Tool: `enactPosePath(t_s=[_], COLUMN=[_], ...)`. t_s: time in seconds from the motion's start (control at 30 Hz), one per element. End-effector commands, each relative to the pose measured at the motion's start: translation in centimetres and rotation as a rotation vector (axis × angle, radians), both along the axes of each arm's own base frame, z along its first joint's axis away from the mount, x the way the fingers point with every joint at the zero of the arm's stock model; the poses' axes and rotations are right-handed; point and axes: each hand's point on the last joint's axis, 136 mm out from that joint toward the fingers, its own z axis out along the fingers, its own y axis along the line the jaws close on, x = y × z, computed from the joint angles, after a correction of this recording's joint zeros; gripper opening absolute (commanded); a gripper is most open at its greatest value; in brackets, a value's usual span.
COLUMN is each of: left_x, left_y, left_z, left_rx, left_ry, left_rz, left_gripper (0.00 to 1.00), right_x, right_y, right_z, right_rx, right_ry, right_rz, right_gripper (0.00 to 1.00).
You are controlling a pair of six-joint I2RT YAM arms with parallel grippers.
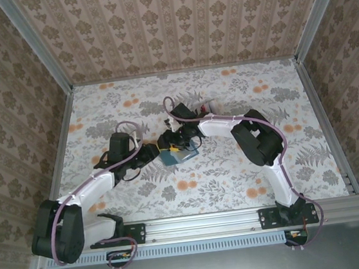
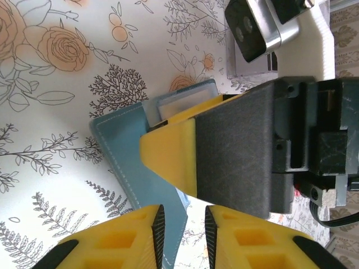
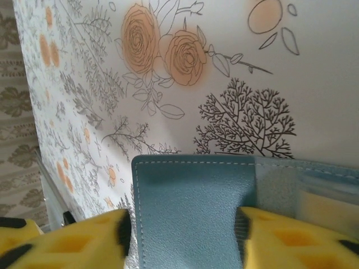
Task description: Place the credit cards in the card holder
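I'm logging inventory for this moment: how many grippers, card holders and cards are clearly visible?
Grippers: 2 (left gripper, right gripper)
Card holder: 1
Cards: 1 pale card tucked in the holder; others too small to tell
Total: 4

The surface [image 1: 130, 101] wears a pale covering printed with grey ferns and orange blossoms; in the right wrist view a pair of orange roses [image 3: 162, 47] sits at 12 o'clock and a bare-branched tree print [image 3: 247, 120] toward 2 o'clock. Walls [image 1: 179, 17] papered in a beige damask stripe rise at 9, 12 and 3 o'clock. Metal frame posts [image 1: 33, 44] slant up the far corners. A metal rail [image 1: 202, 221] crosses at 6 o'clock, with a grey panel [image 1: 207, 267] just below it.
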Motion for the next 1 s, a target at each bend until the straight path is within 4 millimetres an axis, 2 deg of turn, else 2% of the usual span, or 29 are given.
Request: enactPosePath(t_s=[0.0,0.03,0.17,0.23,0.33,0.47,0.6,0.7,0.77,0.83,0.97], left_x=[0.2,0.2,0.1,0.2,0.6,1.1,1.0,0.8,0.5,0.3,0.2], left_y=[-0.3,-0.3,-0.1,-0.1,-0.6,-1.8,-2.5,-2.5,-2.3,-1.9,-1.5], left_z=[-0.4,-0.7,-1.4,-1.6,-1.8,-2.9,-5.6,-7.7,-8.6,-9.3,-9.4], left_rx=[-0.028,-0.030,-0.022,-0.017,-0.018,-0.017,-0.007,0.003,0.004,0.008,0.017], left_ry=[0.030,0.042,0.062,0.074,0.094,0.135,0.188,0.233,0.256,0.272,0.275], left_rz=[0.021,0.028,0.051,0.050,0.041,0.008,-0.004,-0.009,-0.004,0.014,0.018], left_gripper=[0.26,0.25,0.24,0.23,0.22,0.20,0.20,0.19,0.18,0.18,0.18], right_x=[-0.3,-0.3,-0.2,-0.3,-0.4,-0.4,-0.2,0.0,0.2,0.5,0.4], right_y=[-0.2,-0.5,-1.7,-2.4,-3.1,-2.9,-2.1,-1.6,-2.3,-3.9,-7.5], right_z=[-0.8,-1.2,-2.5,-2.7,-3.1,-3.0,-1.9,0.1,1.2,2.2,2.0], right_rx=[0.022,0.002,-0.083,-0.136,-0.178,-0.165,-0.116,-0.068,-0.089,-0.139,-0.243], right_ry=[0.074,0.075,0.055,0.029,0.012,0.010,0.000,-0.032,-0.066,-0.112,-0.134], right_rz=[-0.060,-0.072,-0.098,-0.095,-0.094,-0.096,-0.093,-0.084,-0.086,-0.092,-0.108], right_gripper=[0.28,0.20,0.10,0.08,0.08,0.08,0.10,0.16,0.22,0.24,0.25])
